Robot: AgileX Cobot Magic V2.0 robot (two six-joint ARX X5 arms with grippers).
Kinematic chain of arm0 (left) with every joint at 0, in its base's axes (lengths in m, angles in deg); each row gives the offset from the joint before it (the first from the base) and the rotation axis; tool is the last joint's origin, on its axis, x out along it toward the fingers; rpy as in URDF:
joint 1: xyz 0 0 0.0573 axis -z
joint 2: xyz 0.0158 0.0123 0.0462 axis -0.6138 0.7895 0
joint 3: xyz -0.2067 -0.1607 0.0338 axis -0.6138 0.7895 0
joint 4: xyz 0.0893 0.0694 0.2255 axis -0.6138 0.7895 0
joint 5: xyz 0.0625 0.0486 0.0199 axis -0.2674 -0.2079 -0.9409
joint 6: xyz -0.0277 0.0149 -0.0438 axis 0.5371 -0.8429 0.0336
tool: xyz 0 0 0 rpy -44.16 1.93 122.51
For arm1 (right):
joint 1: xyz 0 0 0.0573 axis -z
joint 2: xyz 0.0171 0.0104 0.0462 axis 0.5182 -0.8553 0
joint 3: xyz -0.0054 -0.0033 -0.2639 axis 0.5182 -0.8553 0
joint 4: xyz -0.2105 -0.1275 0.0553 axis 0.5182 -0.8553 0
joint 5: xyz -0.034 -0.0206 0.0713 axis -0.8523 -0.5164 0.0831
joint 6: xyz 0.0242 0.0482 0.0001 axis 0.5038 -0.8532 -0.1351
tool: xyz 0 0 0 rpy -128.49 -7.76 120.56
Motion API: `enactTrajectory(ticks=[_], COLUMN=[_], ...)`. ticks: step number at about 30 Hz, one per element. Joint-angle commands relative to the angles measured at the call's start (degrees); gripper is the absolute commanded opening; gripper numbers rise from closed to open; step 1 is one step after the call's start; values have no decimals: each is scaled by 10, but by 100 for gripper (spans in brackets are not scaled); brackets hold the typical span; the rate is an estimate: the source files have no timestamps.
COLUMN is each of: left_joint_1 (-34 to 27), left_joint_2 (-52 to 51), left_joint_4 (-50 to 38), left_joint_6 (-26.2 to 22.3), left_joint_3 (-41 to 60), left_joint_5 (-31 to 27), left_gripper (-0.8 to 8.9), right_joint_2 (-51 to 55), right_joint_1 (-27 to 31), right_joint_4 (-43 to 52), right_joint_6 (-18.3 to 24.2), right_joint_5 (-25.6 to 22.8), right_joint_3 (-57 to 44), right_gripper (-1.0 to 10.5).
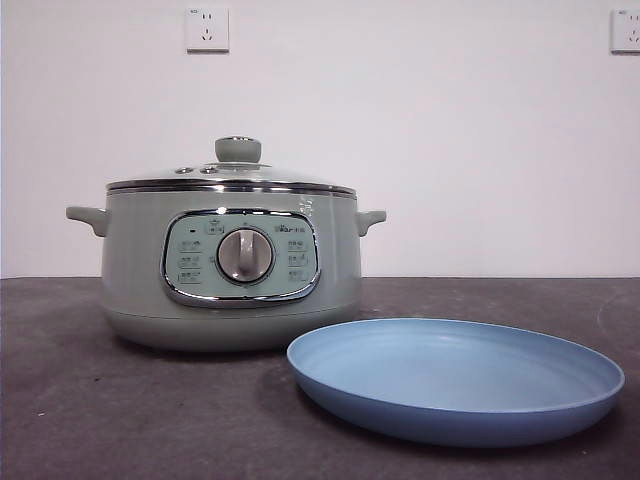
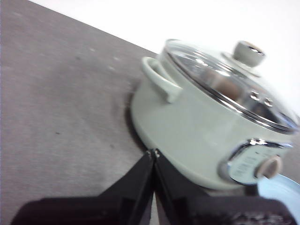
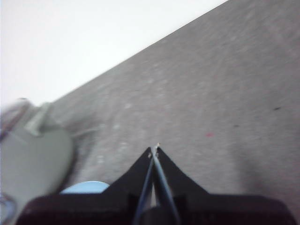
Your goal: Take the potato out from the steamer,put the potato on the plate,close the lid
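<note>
The sage-green steamer [image 1: 232, 265] stands on the dark table with its glass lid [image 1: 232, 178] on, green knob [image 1: 238, 149] on top. In the left wrist view the steamer [image 2: 197, 136] is close and an orange-brown potato [image 2: 224, 85] shows dimly through the lid [image 2: 225, 84]. The light-blue plate [image 1: 455, 378] lies empty in front of the steamer to its right. My left gripper [image 2: 153, 153] is shut and empty, beside the steamer's handle side. My right gripper [image 3: 154, 149] is shut and empty over bare table, away from the steamer [image 3: 33, 150]. Neither gripper shows in the front view.
A white wall with two sockets [image 1: 207, 29] stands behind the table. The grey table [image 2: 56, 117] stretches out on the left of the steamer. A sliver of the plate [image 3: 84, 187] shows by the right gripper's base.
</note>
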Motion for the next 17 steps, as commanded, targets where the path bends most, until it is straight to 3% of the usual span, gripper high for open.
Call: enactTrajectory(ticks=[1,8,13,17], left_joint_1=[-2,-2,-2,-2], left_joint_2=[-2,7,57,126], left_joint_4=[5,70,112,152], left_joint_6=[18,18,-10,-68], left_joint_3=[-17,-106,-180,-250], left_joint_5=[25,37,85,135], left_gripper=[-8,-8,-8,-8], right_joint_2=[-2,-52,-124,-191], right_joint_1=[-1,-2,-2,-2], right_joint_4=[9,-24,-78,-136], right_joint_6=[-26,-21,26,75], right_joint_5=[19,88,140,197], right_joint_3=[26,119,210,292], right_gripper=[-12,-12,-12,-12])
